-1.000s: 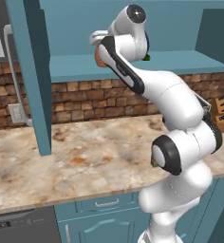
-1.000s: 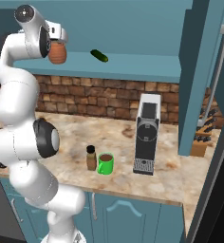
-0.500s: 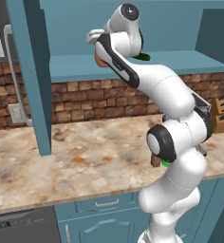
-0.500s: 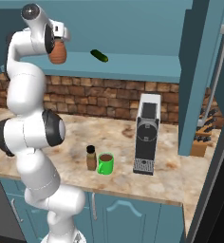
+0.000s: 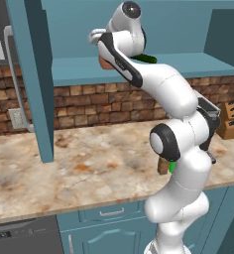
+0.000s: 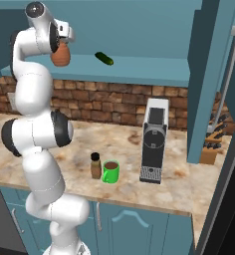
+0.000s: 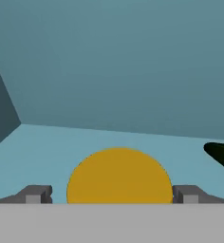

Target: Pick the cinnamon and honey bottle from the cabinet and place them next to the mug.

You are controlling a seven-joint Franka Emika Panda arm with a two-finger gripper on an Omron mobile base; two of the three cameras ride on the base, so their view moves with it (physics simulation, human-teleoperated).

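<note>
Up at the cabinet (image 6: 209,74) shelf: gripper (image 7: 113,193) straddling the honey bottle (image 6: 61,54), yellow lid between the two fingertips (image 7: 35,193) in the hand view. Fingers spread about as wide as the lid, one at 9 o'clock of it and one at 3 o'clock — whether they press on the jar, cannot tell. In the right base view, orange jar hanging just under the hand, at or barely above the shelf edge. Dark green cucumber (image 6: 103,59) on the shelf at 3 o'clock of the jar, well apart. Down on the counter (image 6: 124,179), cinnamon (image 6: 95,166) upright just beside the mug (image 6: 110,172), at its 9 o'clock — coffee machine (image 6: 154,141) at the mug's 3 o'clock, near. Knife block (image 5: 230,118) far along the counter in the left base view.
</note>
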